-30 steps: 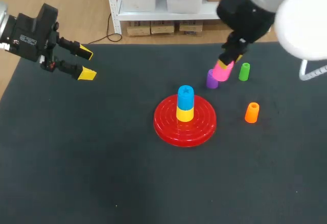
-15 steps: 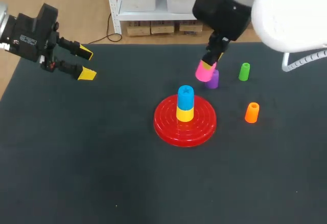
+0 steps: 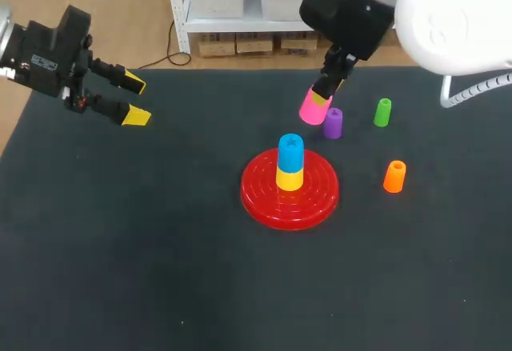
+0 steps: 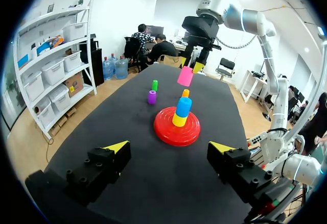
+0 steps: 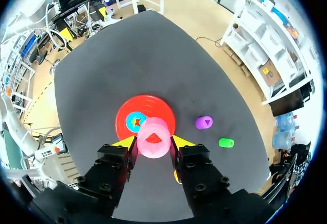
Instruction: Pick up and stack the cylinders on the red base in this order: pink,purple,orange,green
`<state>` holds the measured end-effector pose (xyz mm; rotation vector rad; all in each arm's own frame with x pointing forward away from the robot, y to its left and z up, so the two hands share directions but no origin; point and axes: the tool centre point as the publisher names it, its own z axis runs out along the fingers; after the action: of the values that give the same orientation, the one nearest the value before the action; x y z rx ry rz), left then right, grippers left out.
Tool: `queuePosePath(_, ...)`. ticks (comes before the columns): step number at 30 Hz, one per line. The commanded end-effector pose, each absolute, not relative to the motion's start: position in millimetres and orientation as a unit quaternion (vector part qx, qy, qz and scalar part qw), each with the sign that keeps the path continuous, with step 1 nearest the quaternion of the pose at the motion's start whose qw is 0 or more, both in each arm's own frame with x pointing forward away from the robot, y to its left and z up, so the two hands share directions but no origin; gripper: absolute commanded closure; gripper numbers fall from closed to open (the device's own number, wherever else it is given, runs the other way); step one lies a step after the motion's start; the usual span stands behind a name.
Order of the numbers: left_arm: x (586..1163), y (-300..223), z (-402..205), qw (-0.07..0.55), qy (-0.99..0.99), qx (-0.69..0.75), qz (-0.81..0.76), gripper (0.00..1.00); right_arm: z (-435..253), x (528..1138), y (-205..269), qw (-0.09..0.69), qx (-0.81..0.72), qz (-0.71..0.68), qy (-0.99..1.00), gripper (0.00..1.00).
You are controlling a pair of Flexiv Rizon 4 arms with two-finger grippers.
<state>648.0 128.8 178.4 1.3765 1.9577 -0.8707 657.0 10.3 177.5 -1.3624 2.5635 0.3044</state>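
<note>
**Pink in my right jaws, stack at 7 o'clock**

My right gripper (image 5: 153, 143) is clamped on the pink cylinder (image 3: 314, 108), one yellow tip on each side of it. I hold it in the air. From my right wrist I see it end-on, so its long axis runs along my fingers. In the head view it hangs tilted, not plumb.

Taking 12 o'clock as straight away from me across the table, the red base (image 3: 260, 199) lies at about 7 o'clock from the pink, near but not yet beneath it. A yellow cylinder (image 3: 290, 180) stands on the base with a blue one (image 3: 290, 150) on top. From my right wrist the blue top peeps out just beside the pink. I judge the coming move to be a short carry toward 7 o'clock, righting the pink over the blue before lowering.

The purple (image 3: 333, 123) stands on the table at 4 o'clock of the pink. The green (image 3: 382, 112) is at 3 o'clock of the purple. The orange (image 3: 394, 177) is at 3 o'clock of the base.

My left gripper (image 3: 133, 100) hangs far off at 10 o'clock of the base, fingers apart and holding nothing. My right arm is much the nearer one.
</note>
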Motion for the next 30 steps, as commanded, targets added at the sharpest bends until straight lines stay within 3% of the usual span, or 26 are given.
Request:
queuePosePath(1,647.3,129.3,177.5,0.295,0.734,0.517,-0.327,0.0,177.5,656.8,9.8,0.112,-0.464,0.104,0.872,1.0)
queuePosePath(15,647.3,129.3,177.5,0.295,0.734,0.517,-0.327,0.0,176.9,664.1,8.7,0.09,-0.492,0.102,0.86,1.0)
queuePosePath(30,647.3,129.3,177.5,0.295,0.734,0.517,-0.327,0.0,160.8,647.8,53.0,0.011,-0.578,0.034,0.815,1.0)
